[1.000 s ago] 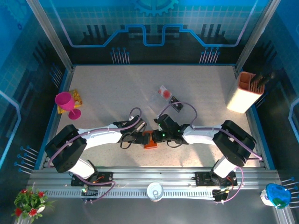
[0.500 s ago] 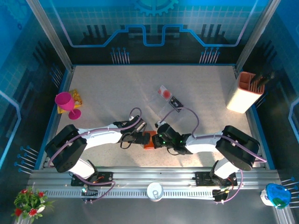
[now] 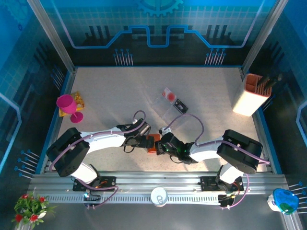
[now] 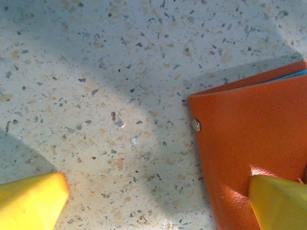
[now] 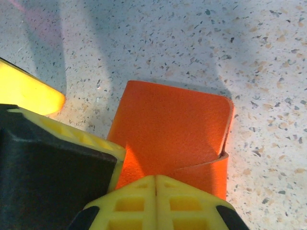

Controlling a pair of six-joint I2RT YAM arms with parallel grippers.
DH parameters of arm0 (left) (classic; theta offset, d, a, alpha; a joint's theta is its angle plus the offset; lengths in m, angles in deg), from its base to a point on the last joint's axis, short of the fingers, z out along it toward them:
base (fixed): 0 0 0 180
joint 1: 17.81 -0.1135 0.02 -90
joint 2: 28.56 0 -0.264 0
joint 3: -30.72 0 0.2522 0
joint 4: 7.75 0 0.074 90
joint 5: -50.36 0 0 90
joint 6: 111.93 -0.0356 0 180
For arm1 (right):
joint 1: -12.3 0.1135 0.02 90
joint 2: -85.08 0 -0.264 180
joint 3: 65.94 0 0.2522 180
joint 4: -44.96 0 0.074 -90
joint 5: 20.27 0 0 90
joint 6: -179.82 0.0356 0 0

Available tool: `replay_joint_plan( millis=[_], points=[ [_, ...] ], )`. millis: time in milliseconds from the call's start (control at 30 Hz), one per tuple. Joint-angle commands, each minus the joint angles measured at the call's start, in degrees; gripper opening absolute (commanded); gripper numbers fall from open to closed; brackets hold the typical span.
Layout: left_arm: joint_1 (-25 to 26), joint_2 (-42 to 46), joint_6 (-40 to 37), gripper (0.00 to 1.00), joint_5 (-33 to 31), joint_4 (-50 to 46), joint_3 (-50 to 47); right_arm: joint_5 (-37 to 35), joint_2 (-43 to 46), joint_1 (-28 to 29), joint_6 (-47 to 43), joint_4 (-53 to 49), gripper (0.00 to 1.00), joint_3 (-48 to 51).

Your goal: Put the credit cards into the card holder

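The card holder [image 3: 153,143] is an orange folding wallet lying flat near the table's front middle, between both grippers. My left gripper [image 3: 145,142] stands open at its left edge. In the left wrist view one yellow fingertip [image 4: 276,201] rests on the holder [image 4: 244,139] by its snap stud, and a thin blue edge [image 4: 293,74] peeps from its fold. My right gripper [image 5: 155,178] is shut, its tips pinching the holder's tab [image 5: 201,173]. Two credit cards lie farther back: a white one with a red blob [image 3: 168,94] and a black one [image 3: 181,105].
A clear plastic tray [image 3: 162,101] lies by the two cards. A pink goblet [image 3: 67,104] and a yellow item [image 3: 77,99] stand at the left edge. A white-and-orange container with dark utensils [image 3: 252,93] is at the back right. A paper cup [image 3: 159,196] sits on the front rail.
My right arm has swung its forearm toward the near edge and brought its shut gripper lower and closer onto the holder's right side. The left arm and the holder have stayed put.
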Motion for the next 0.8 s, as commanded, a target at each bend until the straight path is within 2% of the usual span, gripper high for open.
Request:
replay_joint_plan(
  millis=[0, 233, 367, 600, 767],
  points=[
    [-0.24, -4.63, 1.71, 0.99, 1.54, -3.00, -3.24, 6.25, -3.91, 1.41, 0.88, -16.41, 0.00, 1.92],
    [-0.26, -4.72, 1.71, 0.99, 1.65, -2.65, -3.34, 9.05, -1.70, -0.31, 0.01, -18.56, 0.03, -0.68],
    [-0.24, -4.57, 1.71, 0.99, 1.55, -2.68, -3.33, 10.33, -0.11, -1.40, -0.42, -19.62, 0.09, -1.96],
    [-0.24, -4.02, 1.71, 0.99, 1.36, -2.74, -3.41, 11.58, 4.25, -2.74, -1.26, -22.07, 0.26, -3.08],
    [-0.26, -3.15, 1.62, 0.99, 1.62, -3.67, -2.57, 11.50, 9.01, -3.52, -1.69, -24.77, 0.31, -3.04]
  ],
)
